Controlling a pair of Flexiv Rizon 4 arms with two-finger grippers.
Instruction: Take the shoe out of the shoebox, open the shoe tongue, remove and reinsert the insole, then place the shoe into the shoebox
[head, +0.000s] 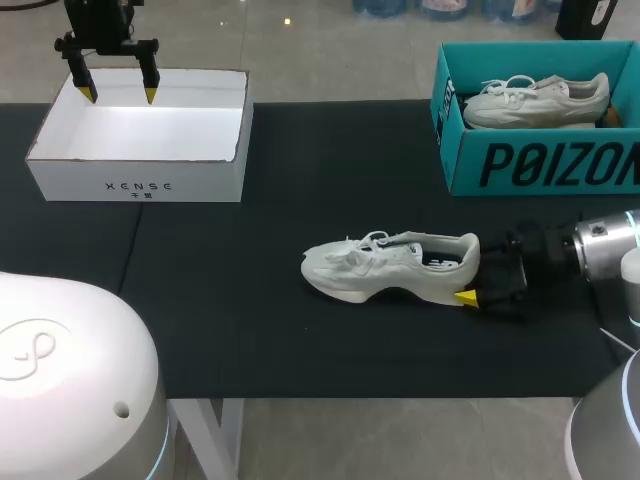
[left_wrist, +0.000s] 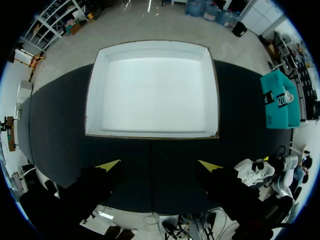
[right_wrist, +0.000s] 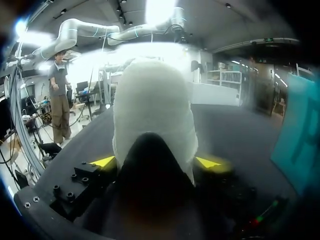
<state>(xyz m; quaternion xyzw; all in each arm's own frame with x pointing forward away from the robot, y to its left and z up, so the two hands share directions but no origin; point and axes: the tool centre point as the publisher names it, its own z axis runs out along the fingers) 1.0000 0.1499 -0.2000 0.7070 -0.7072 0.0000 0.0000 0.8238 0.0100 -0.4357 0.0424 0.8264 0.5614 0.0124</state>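
A white shoe (head: 390, 268) lies on its sole in the middle of the black table, toe pointing left. My right gripper (head: 472, 275) is at its heel, open, and one yellow tip shows at the sole's rear. In the right wrist view the heel (right_wrist: 152, 110) fills the space between the spread fingers of that gripper (right_wrist: 155, 162). My left gripper (head: 119, 95) hangs open and holds nothing above the empty white box (head: 140, 187) at the far left. In the left wrist view that gripper (left_wrist: 159, 166) is over the mat just short of the box (left_wrist: 150, 134).
A teal shoebox (head: 540, 165) stands at the far right corner with a second pale shoe (head: 540, 100) inside. It also shows in the left wrist view as a teal box (left_wrist: 280, 102). Bare black mat (head: 250, 330) lies left of and in front of the shoe.
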